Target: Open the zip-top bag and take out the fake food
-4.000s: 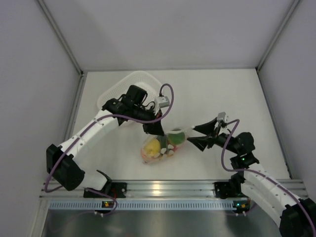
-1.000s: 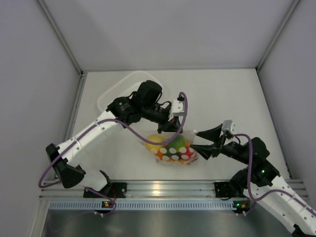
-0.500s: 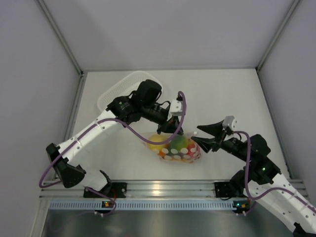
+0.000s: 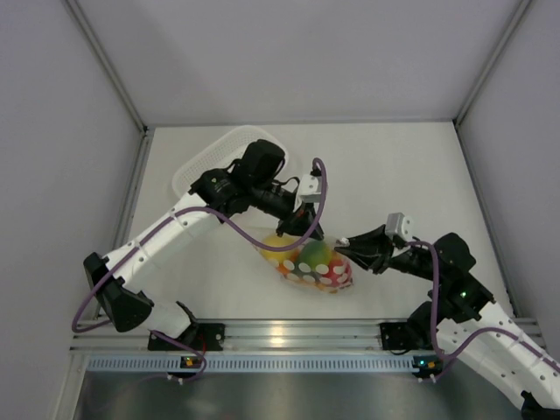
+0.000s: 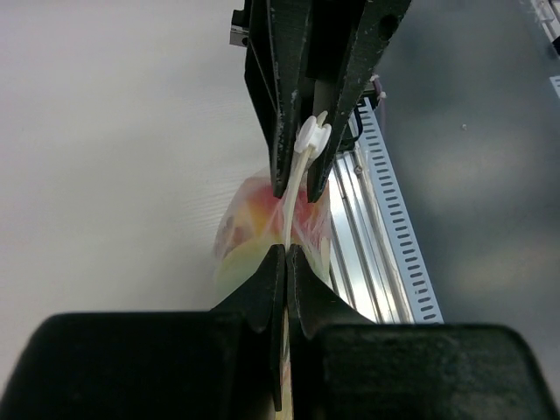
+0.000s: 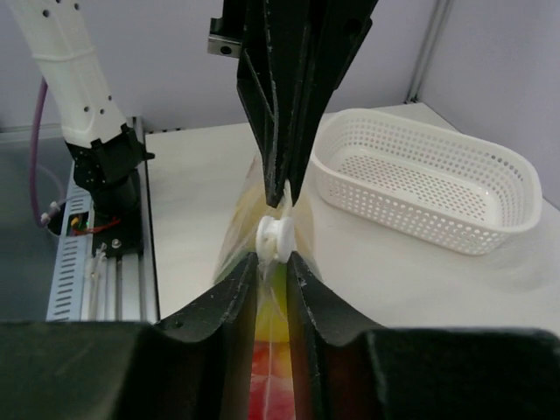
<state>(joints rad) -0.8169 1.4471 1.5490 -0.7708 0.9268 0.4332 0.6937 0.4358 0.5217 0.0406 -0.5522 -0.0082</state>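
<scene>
Left gripper (image 4: 307,231) clamps the top edge of the clear white-dotted zip-top bag (image 4: 317,268); right gripper (image 4: 343,241), nearly closed, seemingly pinches its white slider (image 6: 276,236).

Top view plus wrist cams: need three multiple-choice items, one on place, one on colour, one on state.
1. Where does the white basket sit on the table?
A) near right corner
B) far left
C) under the bag

2. What colour are the dots on the zip-top bag?
A) black
B) blue
C) white

3. What is the left claw doing?
A) shut, pinching the bag's top edge
B) open over the basket
C) gripping a loose lemon

Key:
1 B, its rim shows at the far left in the top view.
2 C, white spots cover the clear plastic.
3 A, the left wrist view shows its tips meeting on the plastic edge.
</scene>
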